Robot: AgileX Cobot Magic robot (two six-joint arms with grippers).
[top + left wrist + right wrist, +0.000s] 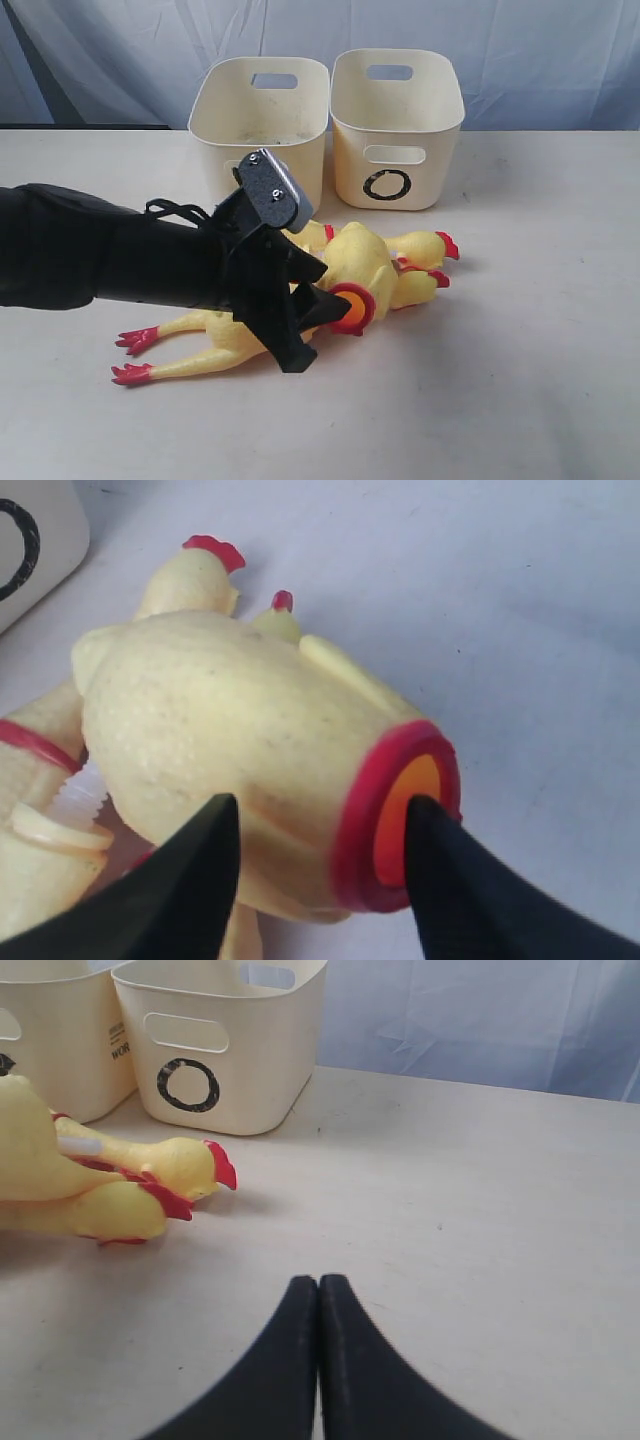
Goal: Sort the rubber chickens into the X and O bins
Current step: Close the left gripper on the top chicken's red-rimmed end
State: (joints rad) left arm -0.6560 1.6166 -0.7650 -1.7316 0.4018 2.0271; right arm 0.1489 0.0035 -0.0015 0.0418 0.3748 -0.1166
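arm (90, 255): black shroud | wrist plate (272, 190): grey, two screws | jaws: black

Count: 2 cream bins, O bin (437, 158) plus other bin (213, 150), mark hidden. Rubber chickens (365, 262) in 1 heap on the worktop (520, 380): 2 heads (432, 246), 2 red feet (137, 340), at least 3 bodies; total unclear behind 1 arm (100, 260).

Bright, even, diffuse light. Soft, faint shadows under rubber chickens (372, 262) on tabletop (520, 385). No glare. Left wrist close-up slightly soft; exterior view sharp.
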